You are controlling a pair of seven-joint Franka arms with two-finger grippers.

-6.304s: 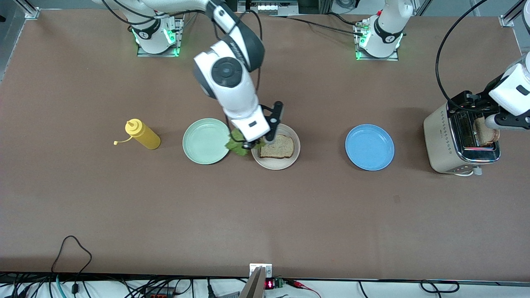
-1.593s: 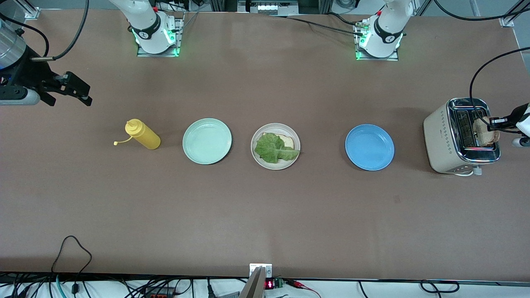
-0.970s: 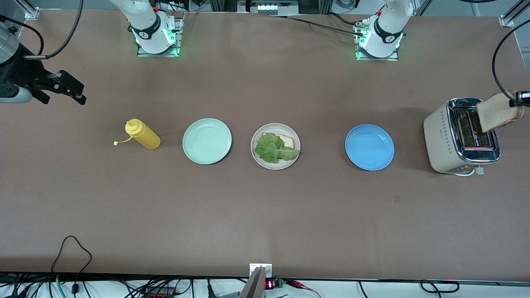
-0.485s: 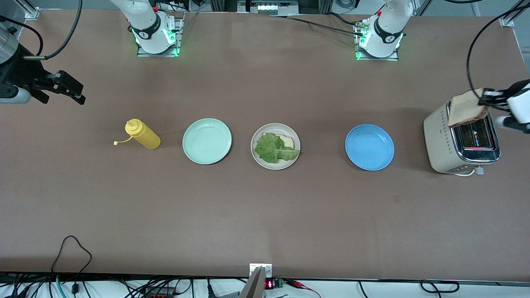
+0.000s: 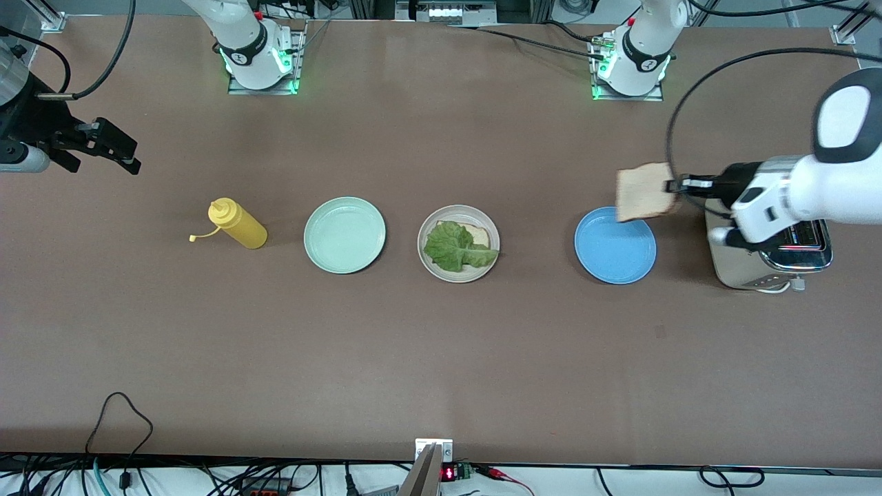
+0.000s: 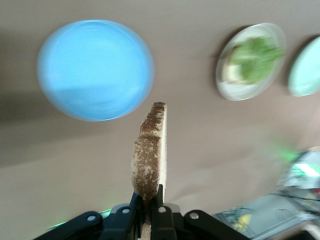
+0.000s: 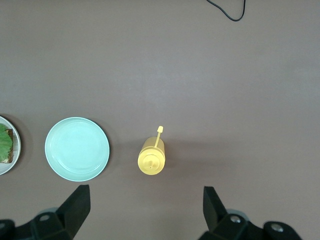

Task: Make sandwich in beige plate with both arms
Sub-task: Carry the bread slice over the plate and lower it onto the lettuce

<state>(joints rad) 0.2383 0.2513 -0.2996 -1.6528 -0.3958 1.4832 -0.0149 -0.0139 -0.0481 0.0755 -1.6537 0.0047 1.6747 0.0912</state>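
The beige plate (image 5: pixel 458 271) sits mid-table with one bread slice (image 5: pixel 479 238) on it and a lettuce leaf (image 5: pixel 455 248) laid over that slice.

The left gripper (image 5: pixel 679 184) has its fingers (image 6: pixel 161 216) pinched tight on the edge of the second bread slice (image 5: pixel 644 192), which hangs on edge, its flat face upright, over the blue plate's (image 5: pixel 615 246) rim. The toaster (image 5: pixel 772 265) stands toward the left arm's end from the beige plate.

From the held slice, the beige plate lies toward the right arm's end, past the blue plate, so the carry should run along the row of plates. The slice will probably need turning flat before it goes on the lettuce.

The right gripper (image 5: pixel 110 146) waits with fingers spread wide and nothing in them, out past the mustard bottle (image 5: pixel 238 224) (well apart from the beige plate), with the mint plate (image 5: pixel 344 235) between bottle and beige plate.
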